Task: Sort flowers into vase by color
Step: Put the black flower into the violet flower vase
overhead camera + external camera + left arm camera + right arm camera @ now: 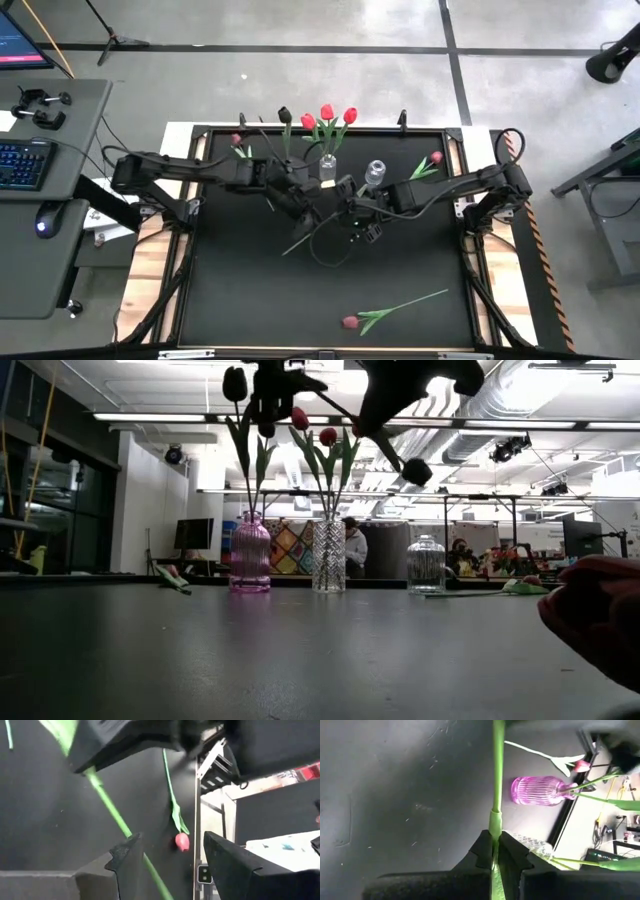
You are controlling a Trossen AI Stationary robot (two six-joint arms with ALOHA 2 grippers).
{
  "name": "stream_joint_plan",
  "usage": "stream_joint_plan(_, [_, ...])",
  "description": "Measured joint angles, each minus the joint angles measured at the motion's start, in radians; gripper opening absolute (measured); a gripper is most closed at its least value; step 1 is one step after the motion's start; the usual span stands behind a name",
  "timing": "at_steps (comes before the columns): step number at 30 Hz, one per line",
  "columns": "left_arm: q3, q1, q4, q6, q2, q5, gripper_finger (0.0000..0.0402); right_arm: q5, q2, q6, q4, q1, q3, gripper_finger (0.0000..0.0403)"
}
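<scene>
Three vases: pink vase, cut-glass vase just right of it in the low view, small clear vase right again; all stand along the far side of the black table.
Landmark: cut-glass vase, holding red tulips.
Right gripper: my fingers are clamped on a green stem, lifted off the table, just on the near side of the cut-glass vase.
Left gripper: my fingers stand apart, empty, close beside the right gripper on the same near side; the stem runs past them.
Held head: I cannot tell its colour.
Loose flowers: one tulip well toward the near edge from the cut-glass vase; two pink heads flank the vase row.
Step in hand, my judgement: hand the stem to the left gripper.
Technique: keep the clamp firm, close the left fingers on the stem, then open the right ones, and clear the tulips already standing.
</scene>
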Motion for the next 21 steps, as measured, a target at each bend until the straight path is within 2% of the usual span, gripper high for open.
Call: stream_joint_plan(21, [0.027,0.055,-0.005,-0.030,-0.005,-0.008,0.0196,0.006,-0.015,0.007,-0.033,0.045,0.026,0.0000])
